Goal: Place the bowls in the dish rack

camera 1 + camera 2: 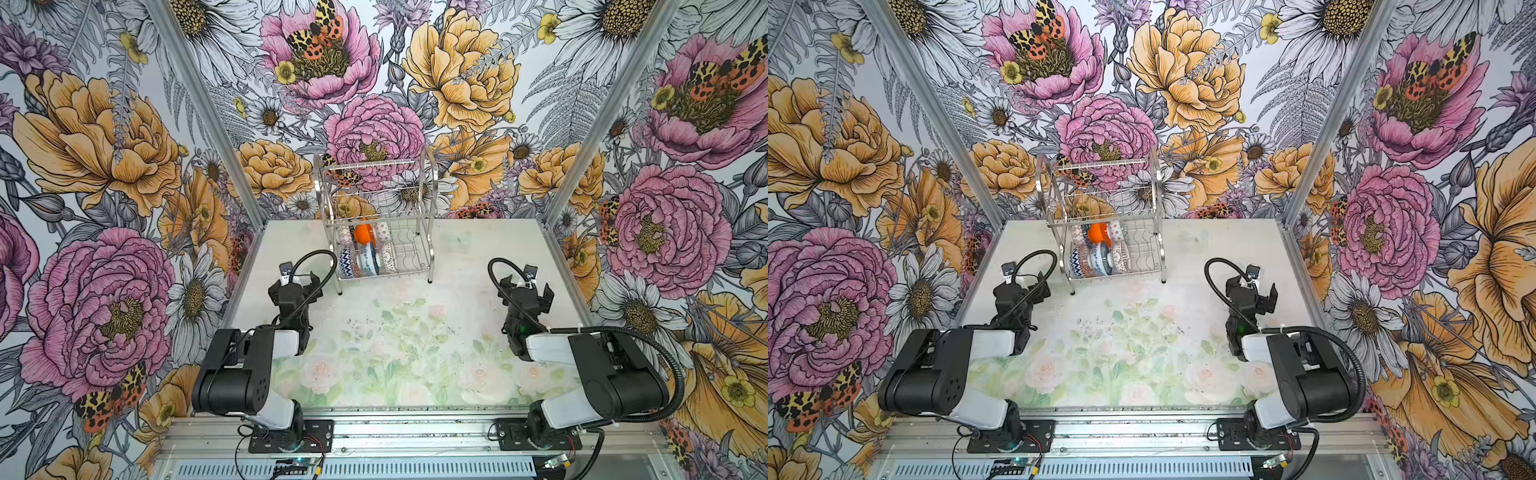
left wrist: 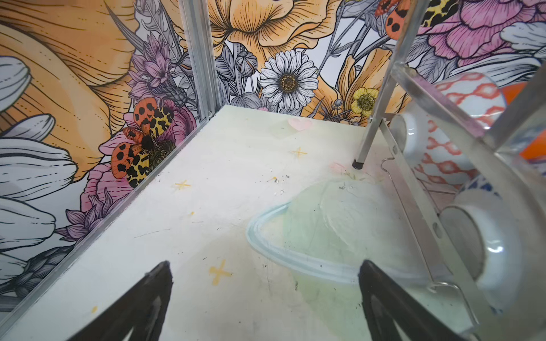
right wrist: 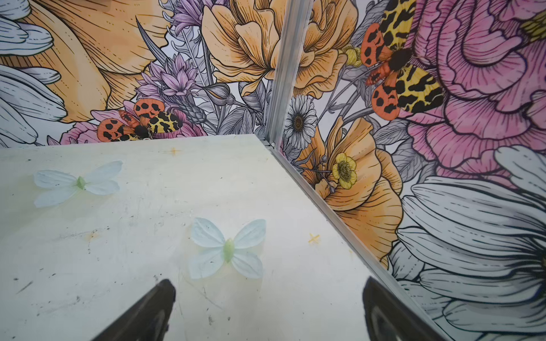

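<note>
Dish rack: the dish rack (image 1: 429,208) stands at the far edge of the surface (image 1: 415,332), about midway along it; its upper tier is bare.
Bowls: the bowls sit on edge in the lower tier in two rows. The plain orange bowl (image 1: 363,235) is in the back row, the navy-white zigzag bowl (image 1: 345,262) at the front left and the white lattice bowl (image 1: 388,257) at the front right. I make out six, though they overlap.
Left hand: the left hand (image 1: 296,284) is released and carries nothing. It is low over the surface, near the left edge and just beside the rack's front-left leg.
Right hand: the right hand (image 1: 527,291) is spread wide and empty, near the right edge and well apart from the rack.
Progress: no bowl lies on the surface, so loading looks finished.
Handling: glazed ceramic, so probably stiff, slippery, fairly heavy for its size and easily chipped against the wire.
Hold: across the rim, one finger inside and one outside. The foot ring showing in the left wrist view looks too shallow to pinch.
</note>
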